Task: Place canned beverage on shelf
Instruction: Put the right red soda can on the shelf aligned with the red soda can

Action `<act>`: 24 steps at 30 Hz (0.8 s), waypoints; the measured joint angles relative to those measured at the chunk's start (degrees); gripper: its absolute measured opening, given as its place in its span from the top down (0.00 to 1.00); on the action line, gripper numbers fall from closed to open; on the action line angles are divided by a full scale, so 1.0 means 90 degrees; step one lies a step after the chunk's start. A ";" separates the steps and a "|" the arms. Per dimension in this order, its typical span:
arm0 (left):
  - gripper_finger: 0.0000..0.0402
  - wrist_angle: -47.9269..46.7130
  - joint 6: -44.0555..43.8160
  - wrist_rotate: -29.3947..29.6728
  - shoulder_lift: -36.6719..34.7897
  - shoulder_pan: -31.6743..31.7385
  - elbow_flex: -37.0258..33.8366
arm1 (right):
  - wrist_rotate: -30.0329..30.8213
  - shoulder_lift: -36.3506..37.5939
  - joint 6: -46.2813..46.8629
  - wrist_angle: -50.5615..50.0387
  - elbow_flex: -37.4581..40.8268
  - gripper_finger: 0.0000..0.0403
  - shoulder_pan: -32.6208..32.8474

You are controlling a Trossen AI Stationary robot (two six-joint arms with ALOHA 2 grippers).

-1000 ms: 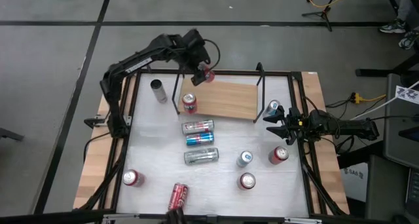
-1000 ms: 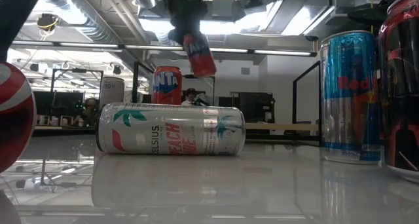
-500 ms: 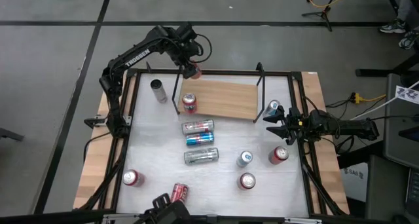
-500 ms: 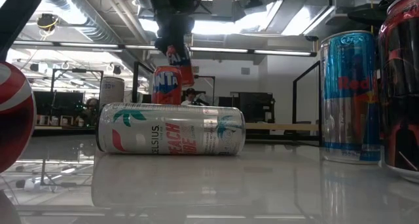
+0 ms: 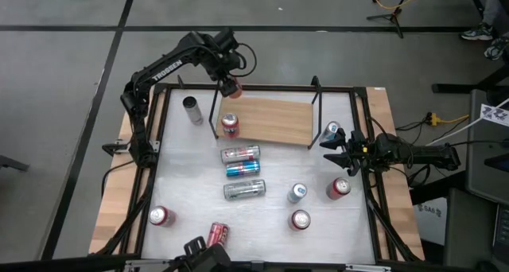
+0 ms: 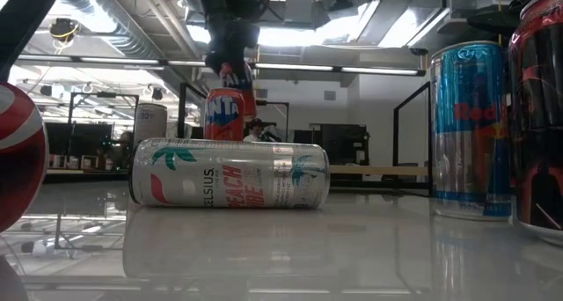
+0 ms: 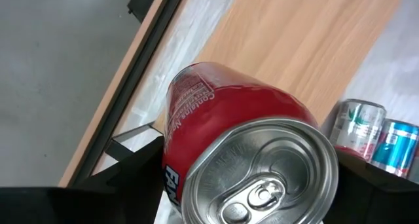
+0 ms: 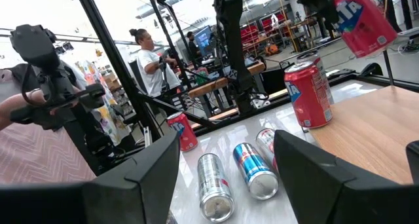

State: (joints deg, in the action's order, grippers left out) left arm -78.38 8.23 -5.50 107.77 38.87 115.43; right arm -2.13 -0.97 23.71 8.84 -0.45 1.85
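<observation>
Reaching left arm, fingers [image 7: 249,185] clamping tilted red can [image 5: 231,87] above shelf [image 5: 274,121] corner

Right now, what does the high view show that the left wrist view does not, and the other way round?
Only the high view shows the whole table, the waiting right claw at the table's right edge, one red can standing on the shelf, and many cans on the table. Only the left wrist view shows the held can's silver top and pull tab. Both show the left claw holding the red can over the shelf's far left corner, and lying cans near the shelf.
</observation>
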 joint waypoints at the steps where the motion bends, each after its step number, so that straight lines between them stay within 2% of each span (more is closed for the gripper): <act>1: 0.26 0.0001 -0.0013 0.0004 0.0000 0.0000 -0.0070 | 0.0000 -0.0002 0.0001 -0.0002 -0.0001 0.41 0.0000; 13: 0.26 0.0170 0.0025 -0.0016 0.0004 -0.0007 -0.1088 | 0.0000 -0.0001 -0.0001 0.0000 0.0000 0.41 0.0000; 24: 0.26 0.0201 0.0652 0.0019 0.0002 -0.0172 -0.1272 | 0.0000 0.0000 -0.0001 -0.0001 0.0000 0.41 0.0000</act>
State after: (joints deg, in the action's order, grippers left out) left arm -76.57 14.10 -5.32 107.79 37.32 103.98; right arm -2.13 -0.97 23.70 8.84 -0.45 1.85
